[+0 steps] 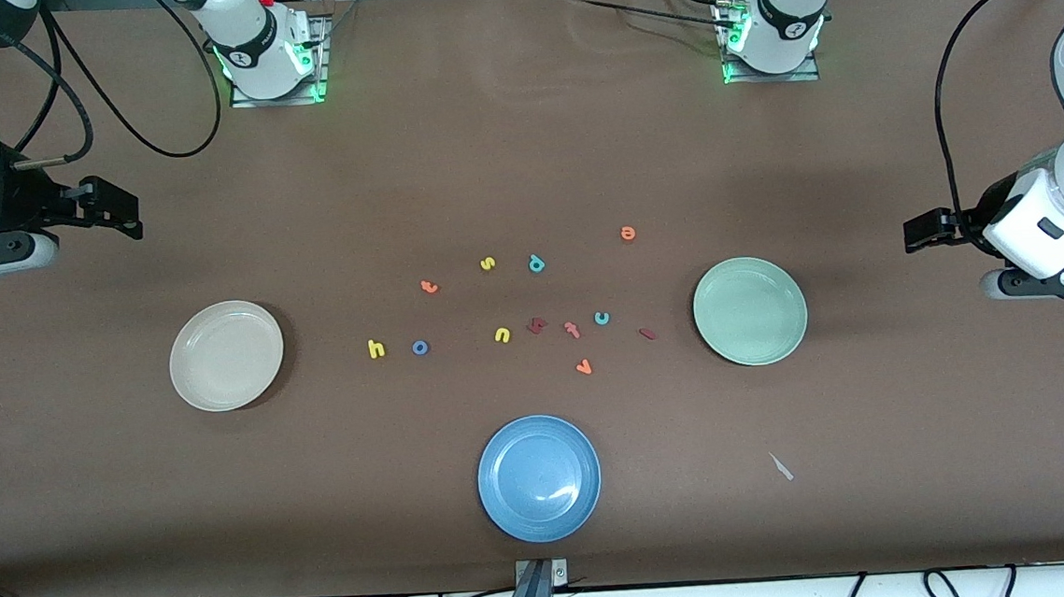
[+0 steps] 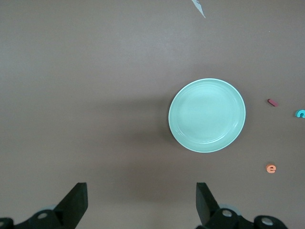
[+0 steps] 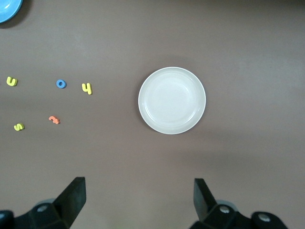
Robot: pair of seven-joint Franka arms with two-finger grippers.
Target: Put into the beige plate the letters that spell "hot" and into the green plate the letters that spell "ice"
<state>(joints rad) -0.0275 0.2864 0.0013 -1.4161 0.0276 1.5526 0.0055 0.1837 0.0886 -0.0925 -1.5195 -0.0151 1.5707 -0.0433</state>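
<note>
While both arms wait, left gripper [image 2: 138, 202] and right gripper [image 3: 138, 200] gape wide — empty.

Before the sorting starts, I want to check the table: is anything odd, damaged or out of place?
One thing stands out: a small pale scrap lies on the brown table cover, nearer the front camera than the green plate. It is neither letter nor plate. What it is cannot be told.
</note>
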